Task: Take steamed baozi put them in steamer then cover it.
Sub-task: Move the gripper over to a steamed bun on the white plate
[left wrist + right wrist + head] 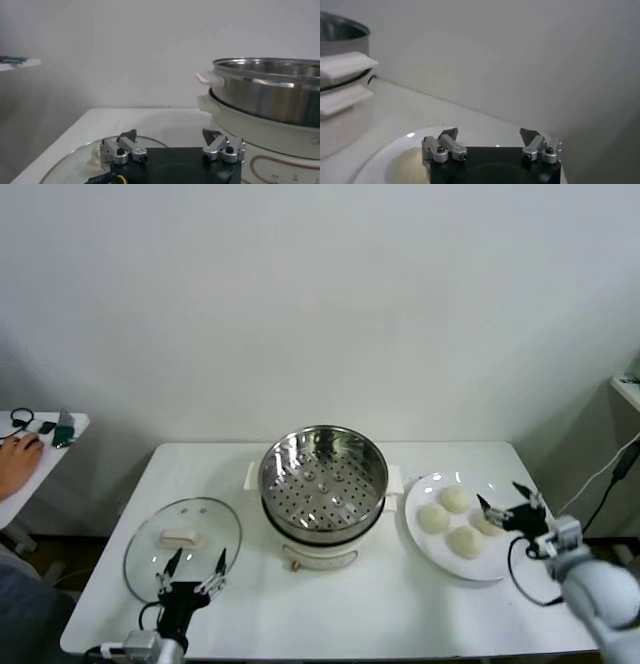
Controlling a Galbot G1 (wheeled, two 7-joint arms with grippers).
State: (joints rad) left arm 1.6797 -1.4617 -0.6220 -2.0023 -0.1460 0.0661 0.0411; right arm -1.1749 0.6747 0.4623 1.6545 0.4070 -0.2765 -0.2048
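Right now your right gripper (511, 510) is hovering spread wide over four cream-white round steamed baozi (455, 519) lying on the flat white plate (430, 552); your left gripper (195, 565) is waiting, released, above the clear glass cover (150, 554) beside the shiny steel steamer (323, 474).

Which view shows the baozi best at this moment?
The head view: all four baozi lie on the white plate to the right of the steamer, with the open right gripper over them. The right wrist view shows only the plate's rim and part of one bun. The left wrist view shows none.
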